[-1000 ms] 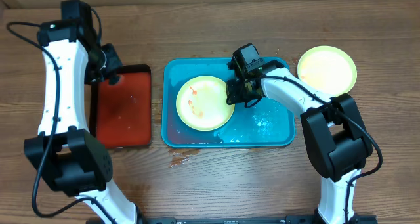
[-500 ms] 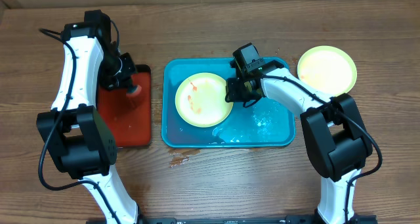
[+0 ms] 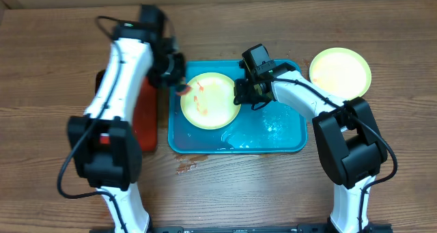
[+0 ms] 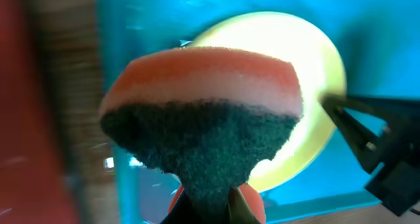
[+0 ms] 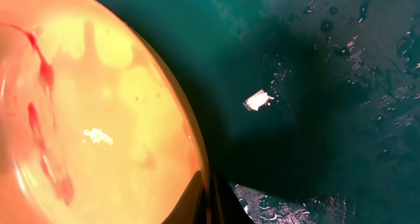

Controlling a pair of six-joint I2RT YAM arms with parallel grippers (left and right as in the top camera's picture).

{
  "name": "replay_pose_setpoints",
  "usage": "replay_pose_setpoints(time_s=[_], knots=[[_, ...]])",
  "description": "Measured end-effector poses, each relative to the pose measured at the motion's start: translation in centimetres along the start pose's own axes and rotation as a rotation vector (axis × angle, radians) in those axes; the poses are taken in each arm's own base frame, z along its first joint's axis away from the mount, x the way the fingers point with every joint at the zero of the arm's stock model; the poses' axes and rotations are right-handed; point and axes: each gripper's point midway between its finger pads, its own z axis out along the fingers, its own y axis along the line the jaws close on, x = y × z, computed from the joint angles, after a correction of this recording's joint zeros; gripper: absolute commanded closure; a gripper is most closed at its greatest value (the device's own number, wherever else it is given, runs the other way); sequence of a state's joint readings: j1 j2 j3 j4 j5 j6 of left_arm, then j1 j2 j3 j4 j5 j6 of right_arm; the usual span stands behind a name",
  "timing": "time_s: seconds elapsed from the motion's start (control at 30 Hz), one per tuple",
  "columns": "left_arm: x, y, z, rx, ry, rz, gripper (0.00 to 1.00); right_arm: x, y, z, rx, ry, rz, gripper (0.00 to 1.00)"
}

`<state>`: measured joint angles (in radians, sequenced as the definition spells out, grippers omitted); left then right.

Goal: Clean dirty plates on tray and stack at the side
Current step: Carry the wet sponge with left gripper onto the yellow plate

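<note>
A pale yellow-green plate (image 3: 210, 101) with red smears lies tilted in the left half of the turquoise tray (image 3: 280, 136). My right gripper (image 3: 240, 96) is shut on that plate's right rim; the right wrist view shows the plate (image 5: 85, 119) pinched edge-on by the gripper (image 5: 210, 201). My left gripper (image 3: 176, 81) hovers at the plate's upper left, shut on an orange and dark green sponge (image 4: 203, 119). The sponge hides much of the plate (image 4: 318, 66) in the left wrist view. A second yellow-green plate (image 3: 340, 72) rests on the table at the far right.
A red-orange tray (image 3: 145, 127) sits left of the turquoise one, mostly hidden under my left arm. The turquoise tray's floor (image 5: 315, 106) is wet, with droplets and a small white glint of light. A wet spot (image 3: 186, 167) marks the wood in front of the tray.
My left arm has swung right from over the red-orange tray to the dirty plate's upper left, carrying the sponge. The right gripper has kept its hold on the plate rim.
</note>
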<state>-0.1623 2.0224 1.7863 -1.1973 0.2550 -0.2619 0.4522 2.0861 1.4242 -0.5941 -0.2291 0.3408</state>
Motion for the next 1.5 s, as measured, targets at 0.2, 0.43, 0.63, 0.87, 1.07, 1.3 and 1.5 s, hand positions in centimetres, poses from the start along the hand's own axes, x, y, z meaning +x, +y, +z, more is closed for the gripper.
replay_pose_setpoints(time_s=[0.2, 0.43, 0.63, 0.87, 1.07, 1.3, 1.5], knots=[[1.1, -4.2, 4.1, 0.014, -0.027, 0.072, 0.96, 0.0, 0.0, 0.0, 0.000, 0.000, 0.000, 0.96], [1.6, -4.7, 7.9, -0.025, -0.085, 0.060, 0.96, 0.4, -0.2, 0.0, 0.007, 0.015, 0.035, 0.96], [1.0, -4.4, 8.4, -0.034, -0.121, 0.013, 0.96, 0.9, -0.7, -0.1, 0.013, 0.040, 0.067, 0.88], [0.3, -4.8, 8.3, -0.017, -0.153, -0.026, 0.96, 0.8, -0.8, -0.1, 0.012, 0.041, 0.074, 0.88], [1.0, -6.1, 8.7, -0.004, -0.142, -0.048, 0.94, 0.8, -0.8, -0.1, 0.012, 0.040, 0.074, 0.89], [1.8, -7.2, 9.2, 0.003, -0.127, -0.040, 0.67, 0.8, -0.8, -0.1, 0.014, 0.039, 0.073, 0.89], [1.8, -6.6, 9.2, -0.012, -0.121, -0.045, 0.68, 0.8, -0.8, -0.1, 0.016, 0.040, 0.074, 0.89]])
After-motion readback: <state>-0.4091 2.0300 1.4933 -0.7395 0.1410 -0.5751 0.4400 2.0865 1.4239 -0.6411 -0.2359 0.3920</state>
